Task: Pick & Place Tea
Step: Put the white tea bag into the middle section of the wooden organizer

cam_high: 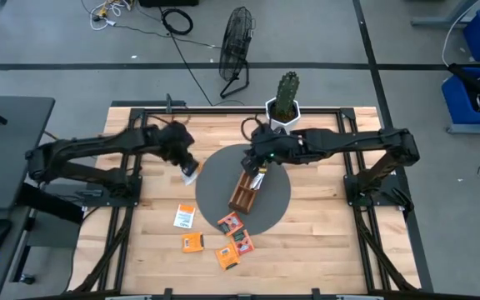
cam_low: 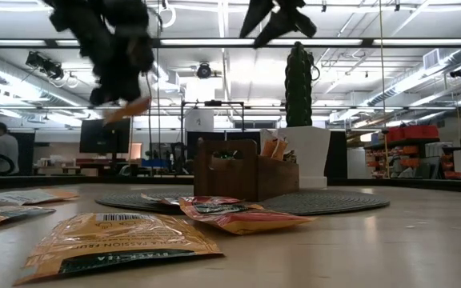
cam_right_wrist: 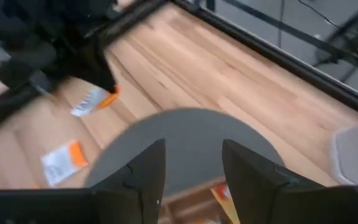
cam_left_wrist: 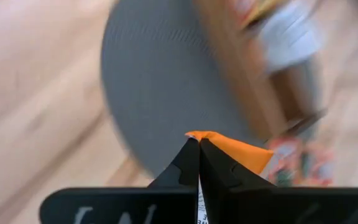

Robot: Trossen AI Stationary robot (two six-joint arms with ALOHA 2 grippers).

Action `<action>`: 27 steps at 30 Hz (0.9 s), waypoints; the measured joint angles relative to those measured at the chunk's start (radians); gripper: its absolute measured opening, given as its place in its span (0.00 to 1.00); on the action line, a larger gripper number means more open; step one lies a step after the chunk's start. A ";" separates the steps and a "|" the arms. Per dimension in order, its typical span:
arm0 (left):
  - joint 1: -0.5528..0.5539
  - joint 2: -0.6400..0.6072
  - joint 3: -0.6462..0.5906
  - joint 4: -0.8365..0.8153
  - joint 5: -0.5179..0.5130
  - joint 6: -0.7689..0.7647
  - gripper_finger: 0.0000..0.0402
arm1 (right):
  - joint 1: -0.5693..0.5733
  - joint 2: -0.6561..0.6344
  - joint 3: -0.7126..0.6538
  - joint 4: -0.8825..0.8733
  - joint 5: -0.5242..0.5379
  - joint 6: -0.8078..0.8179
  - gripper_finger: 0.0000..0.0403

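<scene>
My left gripper (cam_left_wrist: 199,146) is pinched tight on one tea sachet (cam_left_wrist: 238,152), holding it by a corner in the air over the edge of the grey mat (cam_high: 215,179). My right gripper (cam_right_wrist: 192,165) hangs with its fingers apart above the wooden tray (cam_high: 244,192), holding nothing.

The sachet looks feather-light, thin and floppy, so I judge it will droop and could slide out of a shallow pinch; a bite deeper in from the edge would hold better. The paper should not break, though it may crease.

Most of the other sachets (cam_high: 223,237) lie flat on the counter (cam_high: 323,242) near the mat; flat paper on smooth wood is hard to get under.

A potted cactus (cam_high: 287,96) stands behind the tray. Beyond the counter is an open workshop with a floor fan (cam_high: 237,42) and cables.
</scene>
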 joint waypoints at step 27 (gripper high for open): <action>-0.061 -0.226 0.240 0.802 -0.101 0.131 0.00 | -0.006 -0.130 0.000 0.727 -0.267 0.051 0.41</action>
